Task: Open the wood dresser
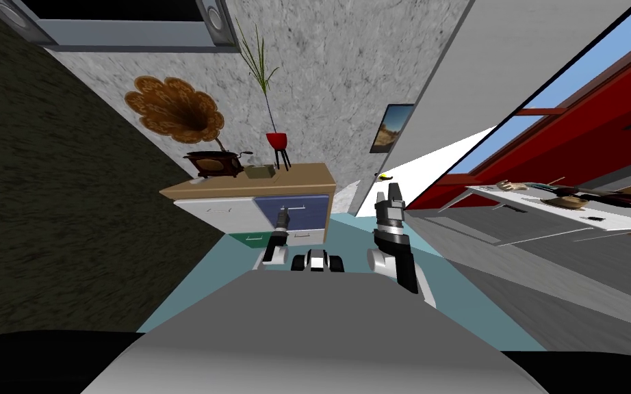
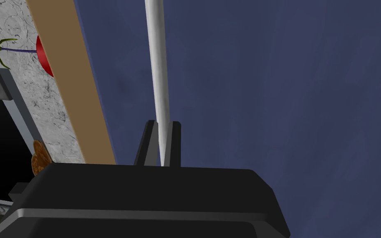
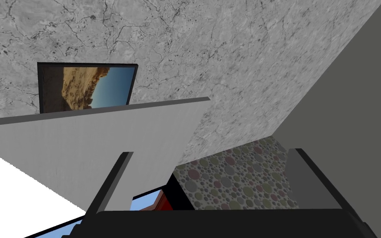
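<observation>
Our left gripper [image 2: 163,124] pinches the pale grey bar handle [image 2: 157,62] on the dark blue drawer front [image 2: 268,103] of the wood-topped dresser [image 1: 259,186], seemingly tight; our right gripper [image 3: 209,152] gapes wide.

Left arm is extended forward; left tool [image 2: 163,122] is seen pinched onto a thin white handle [image 2: 157,62]. Right tool [image 3: 210,151] is held raised alongside, splayed wide.
</observation>
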Controlling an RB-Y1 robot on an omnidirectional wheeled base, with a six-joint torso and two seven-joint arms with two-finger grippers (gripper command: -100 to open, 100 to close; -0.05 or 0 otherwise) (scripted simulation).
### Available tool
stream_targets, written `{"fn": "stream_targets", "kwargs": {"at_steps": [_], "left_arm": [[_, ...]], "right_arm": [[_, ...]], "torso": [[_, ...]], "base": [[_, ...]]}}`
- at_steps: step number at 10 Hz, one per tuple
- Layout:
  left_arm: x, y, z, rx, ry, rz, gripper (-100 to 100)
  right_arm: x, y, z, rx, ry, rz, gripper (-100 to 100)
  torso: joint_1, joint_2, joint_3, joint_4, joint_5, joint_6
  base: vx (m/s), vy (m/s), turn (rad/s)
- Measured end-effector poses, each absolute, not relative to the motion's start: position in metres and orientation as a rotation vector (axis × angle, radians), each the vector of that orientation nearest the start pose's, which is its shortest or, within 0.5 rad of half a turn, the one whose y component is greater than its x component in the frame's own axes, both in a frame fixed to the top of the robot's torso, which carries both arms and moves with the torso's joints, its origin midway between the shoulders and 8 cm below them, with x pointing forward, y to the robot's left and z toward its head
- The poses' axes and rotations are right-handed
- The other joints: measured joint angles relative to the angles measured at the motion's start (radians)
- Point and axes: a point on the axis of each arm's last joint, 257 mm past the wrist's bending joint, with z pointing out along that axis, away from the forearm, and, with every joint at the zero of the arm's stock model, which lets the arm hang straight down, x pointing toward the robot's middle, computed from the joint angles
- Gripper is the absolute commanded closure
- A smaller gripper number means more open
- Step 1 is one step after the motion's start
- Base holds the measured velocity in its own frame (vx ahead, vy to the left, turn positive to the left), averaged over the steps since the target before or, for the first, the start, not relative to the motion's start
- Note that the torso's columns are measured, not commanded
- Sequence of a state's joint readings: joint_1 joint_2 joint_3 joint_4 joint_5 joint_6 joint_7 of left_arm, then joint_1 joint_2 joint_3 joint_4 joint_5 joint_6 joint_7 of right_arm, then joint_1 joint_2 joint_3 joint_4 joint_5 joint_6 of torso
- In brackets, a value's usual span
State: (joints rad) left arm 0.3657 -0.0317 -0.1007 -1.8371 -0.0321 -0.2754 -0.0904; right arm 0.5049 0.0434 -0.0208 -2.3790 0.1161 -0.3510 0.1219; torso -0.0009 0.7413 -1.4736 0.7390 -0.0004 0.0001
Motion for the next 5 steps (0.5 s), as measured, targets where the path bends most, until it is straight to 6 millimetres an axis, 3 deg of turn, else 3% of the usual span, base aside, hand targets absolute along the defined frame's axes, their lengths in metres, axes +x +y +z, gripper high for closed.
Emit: {"fn": "stream_targets", "kwargs": {"at_steps": [3,5], "left_arm": [[0.4363,0.2221,-0.1851,-1.026,1.072,-1.204,100],[0.4340,0.2219,-0.1893,-1.037,1.085,-1.199,100]], "right_arm": [[0.3477,-0.2821,0.0380,0.615,0.703,1.070,0],[0.3477,-0.2821,0.0379,0.615,0.703,1.069,0]], "torso": [[0.000,0.004,0.002,0.003,-0.001,-0.001],[0.000,-0.004,-0.003,0.003,-0.002,-0.001]], "base": [[-0.201,-0.009,0.000],[-0.108,-0.005,0.000]]}}
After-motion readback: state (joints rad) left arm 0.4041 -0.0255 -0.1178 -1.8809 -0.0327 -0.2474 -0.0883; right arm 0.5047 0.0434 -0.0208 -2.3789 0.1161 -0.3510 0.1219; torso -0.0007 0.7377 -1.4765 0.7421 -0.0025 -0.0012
